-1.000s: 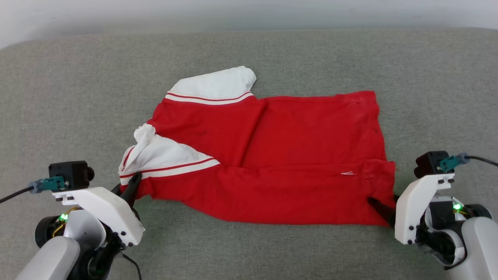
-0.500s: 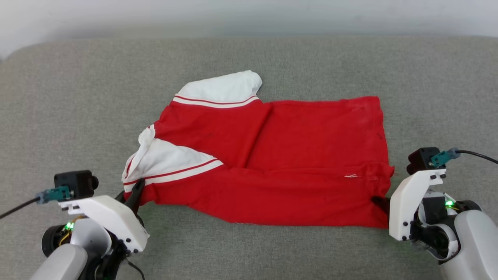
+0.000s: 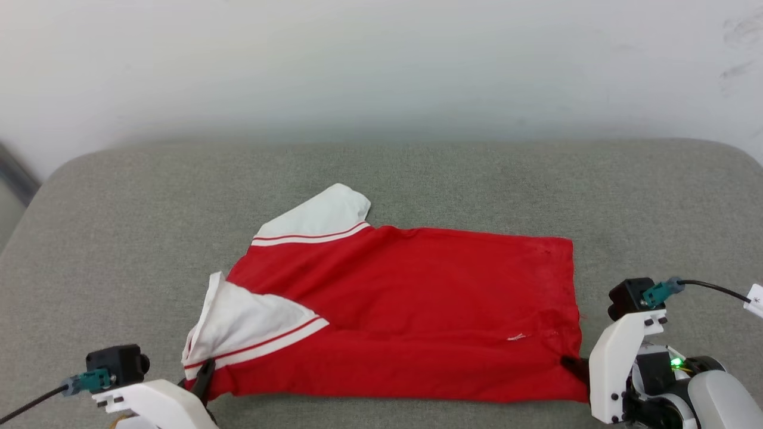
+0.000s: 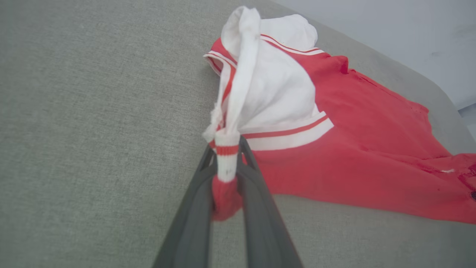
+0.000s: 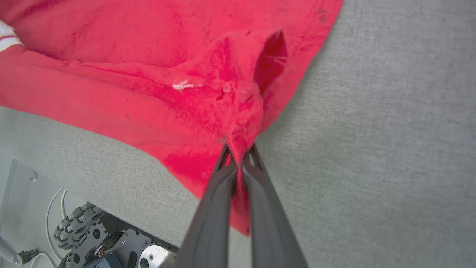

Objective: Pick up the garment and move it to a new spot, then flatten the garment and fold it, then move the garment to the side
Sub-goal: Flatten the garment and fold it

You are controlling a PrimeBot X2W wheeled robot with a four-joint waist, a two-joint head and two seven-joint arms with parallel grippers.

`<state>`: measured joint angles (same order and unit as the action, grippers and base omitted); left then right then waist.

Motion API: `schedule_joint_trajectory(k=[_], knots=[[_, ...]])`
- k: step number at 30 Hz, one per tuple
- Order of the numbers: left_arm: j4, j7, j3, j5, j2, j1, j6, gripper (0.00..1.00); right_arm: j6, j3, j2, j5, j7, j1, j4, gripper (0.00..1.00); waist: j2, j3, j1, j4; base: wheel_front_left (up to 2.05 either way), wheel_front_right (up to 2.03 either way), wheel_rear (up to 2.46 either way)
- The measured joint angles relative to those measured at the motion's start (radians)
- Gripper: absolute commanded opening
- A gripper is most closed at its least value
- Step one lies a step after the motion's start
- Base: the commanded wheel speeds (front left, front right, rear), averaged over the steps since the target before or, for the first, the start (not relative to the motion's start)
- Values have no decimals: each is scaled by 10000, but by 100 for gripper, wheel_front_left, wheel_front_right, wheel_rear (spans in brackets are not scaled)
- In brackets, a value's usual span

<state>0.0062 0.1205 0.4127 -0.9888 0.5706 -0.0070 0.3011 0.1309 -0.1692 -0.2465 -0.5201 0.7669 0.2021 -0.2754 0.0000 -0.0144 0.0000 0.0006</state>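
Right gripper (image 5: 239,152) has pinched the garment (image 3: 417,298) — grey cushion (image 3: 119,238) beneath.

Light was bright, soft and even, seemingly from overhead; the garment (image 3: 417,310) threw only a thin, faint shadow along its near edge onto the grey padded surface (image 3: 119,238); the far wall (image 3: 381,59) looked washed-out and hazy in the head view; the left hand (image 4: 227,149) and right hand (image 5: 240,152) blurred toward each wrist lens; wide-angle distortion bowed those views' edges.
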Motion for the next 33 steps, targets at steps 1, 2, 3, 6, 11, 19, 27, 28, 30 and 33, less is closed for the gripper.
schedule_joint_trajectory(k=[1,2,3,6,11,19,27,28,30,33], knots=[[-46,12,-17,-67,31,198,71,0,0,4,-13,-8,31,-121,88,0,0,113,0,7,0,0,0],[-86,19,-35,-115,59,368,105,0,0,12,-29,-38,81,-234,174,0,0,199,-1,12,0,0,0],[-113,90,-40,-188,84,516,148,0,0,50,-38,-75,84,-341,238,0,0,260,0,18,0,0,0],[-98,297,19,-420,69,878,171,0,0,113,-40,-104,169,-696,284,0,0,303,0,13,0,0,0],[234,424,150,-602,-159,918,75,100,0,75,-10,-25,-725,-1077,286,100,0,274,0,33,0,0,0],[598,-579,-15,104,-209,67,-81,100,2,282,155,817,-4355,-1219,1154,100,0,292,0,-226,0,0,0],[508,-1252,-374,807,123,-1411,-247,100,0,771,506,1825,-6146,-1117,2251,100,0,-74,0,-848,0,0,0],[495,-1248,-399,890,186,-1734,-286,100,0,803,583,1900,-6307,-1005,2454,100,0,-229,0,-910,0,0,0],[481,-1185,-454,1018,314,-2416,-374,100,0,895,692,2080,-6533,-760,2813,100,0,-576,0,-1034,0,0,0],[579,-936,-474,1206,474,-3455,-491,100,0,978,842,2347,-6884,-451,3260,100,0,-1184,0,-1231,0,0,0]])
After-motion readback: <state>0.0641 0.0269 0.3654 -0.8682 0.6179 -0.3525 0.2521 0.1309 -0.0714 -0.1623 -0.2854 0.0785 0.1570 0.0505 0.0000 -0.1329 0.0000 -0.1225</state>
